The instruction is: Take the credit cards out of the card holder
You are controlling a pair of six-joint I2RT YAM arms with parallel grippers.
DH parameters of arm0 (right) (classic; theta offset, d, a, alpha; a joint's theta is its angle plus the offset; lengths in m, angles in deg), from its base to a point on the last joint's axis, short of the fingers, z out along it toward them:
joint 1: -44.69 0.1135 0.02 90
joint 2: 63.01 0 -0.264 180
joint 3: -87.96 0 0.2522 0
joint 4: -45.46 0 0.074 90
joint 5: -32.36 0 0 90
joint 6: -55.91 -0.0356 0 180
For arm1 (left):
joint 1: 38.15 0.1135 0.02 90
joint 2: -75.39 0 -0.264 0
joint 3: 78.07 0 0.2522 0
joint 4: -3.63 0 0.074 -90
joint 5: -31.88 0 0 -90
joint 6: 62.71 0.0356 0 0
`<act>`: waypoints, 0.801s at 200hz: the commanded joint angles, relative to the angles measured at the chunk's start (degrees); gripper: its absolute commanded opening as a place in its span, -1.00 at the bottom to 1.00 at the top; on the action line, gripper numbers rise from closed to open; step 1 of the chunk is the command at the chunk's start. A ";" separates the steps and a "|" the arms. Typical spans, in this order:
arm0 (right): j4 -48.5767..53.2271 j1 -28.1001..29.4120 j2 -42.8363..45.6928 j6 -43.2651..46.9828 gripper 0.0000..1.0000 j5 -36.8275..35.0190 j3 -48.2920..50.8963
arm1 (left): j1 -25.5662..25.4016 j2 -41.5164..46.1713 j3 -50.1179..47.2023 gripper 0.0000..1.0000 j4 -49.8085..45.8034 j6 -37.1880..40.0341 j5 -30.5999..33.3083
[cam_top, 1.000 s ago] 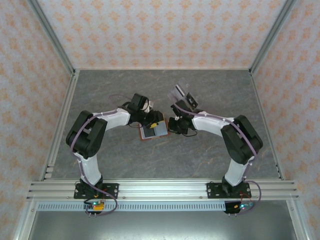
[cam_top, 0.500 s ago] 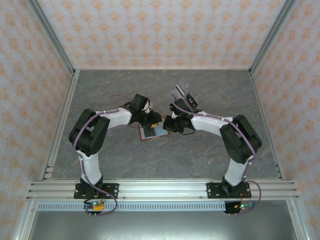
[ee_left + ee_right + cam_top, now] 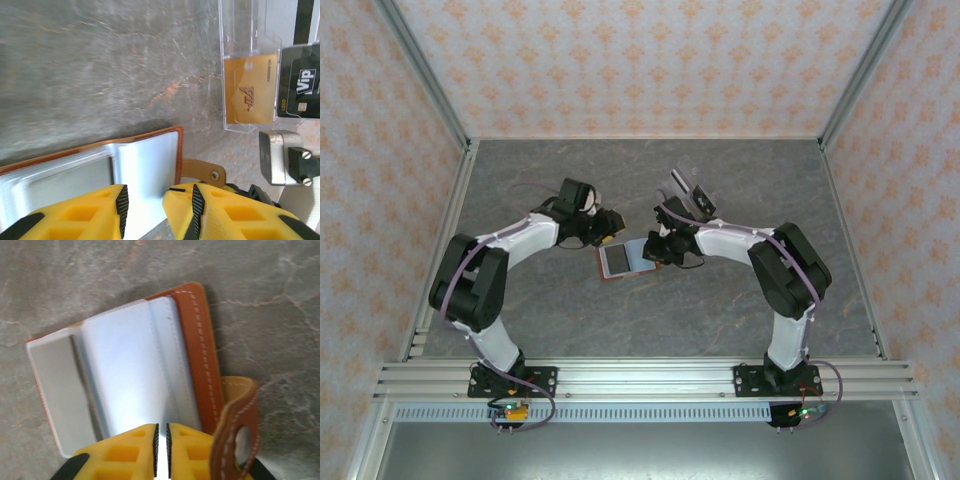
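**A:** Left gripper (image 3: 145,197) backed off the open reddish-brown stitched bifold card holder (image 3: 620,259), jaws partly apart, empty.

**B:** Yep, holder's mid-table. Right gripper (image 3: 161,429) is over its grey-blue pocket, nearly closed. Card pull probably needs another go.

Top camera high behind arm bases (image 3: 510,380), tilted down and forward, far off, taking in whole grey marbled tabletop (image 3: 570,320). Left wrist camera close, looking down past own yellow fingers (image 3: 75,215) at open reddish-brown stitched card holder (image 3: 145,160), clear plastic sleeve (image 3: 239,25) beyond. Right wrist camera closer yet, straight down onto same holder. All three views share holder
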 commanded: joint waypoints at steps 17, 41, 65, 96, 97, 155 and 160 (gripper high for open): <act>-2.38 0.07 -2.98 -0.60 -0.55 6.67 -5.78 | 0.54 3.88 -5.07 -0.24 -6.32 1.23 6.30; -1.35 0.16 -5.36 -0.29 -0.50 8.84 -8.51 | 0.53 4.44 -7.08 -0.31 -6.10 0.70 6.70; 1.20 0.50 -7.42 0.82 -0.49 9.14 -11.09 | 0.58 4.01 -8.00 -0.41 -5.43 0.43 5.98; 5.38 0.86 -9.65 2.81 -0.49 7.21 -14.07 | 0.52 3.56 -9.20 -0.53 -4.51 -0.02 5.47; 5.52 0.86 -9.72 2.87 -0.49 7.07 -14.16 | 0.53 3.47 -9.23 -0.54 -4.46 -0.03 5.46; 6.87 1.08 -11.92 4.48 -0.50 7.74 -15.71 | 0.36 1.09 -9.11 -0.61 -1.20 -0.14 2.24; 6.69 1.05 -11.98 4.57 -0.50 7.89 -15.62 | 0.36 0.79 -9.08 -0.61 -0.71 -0.25 1.76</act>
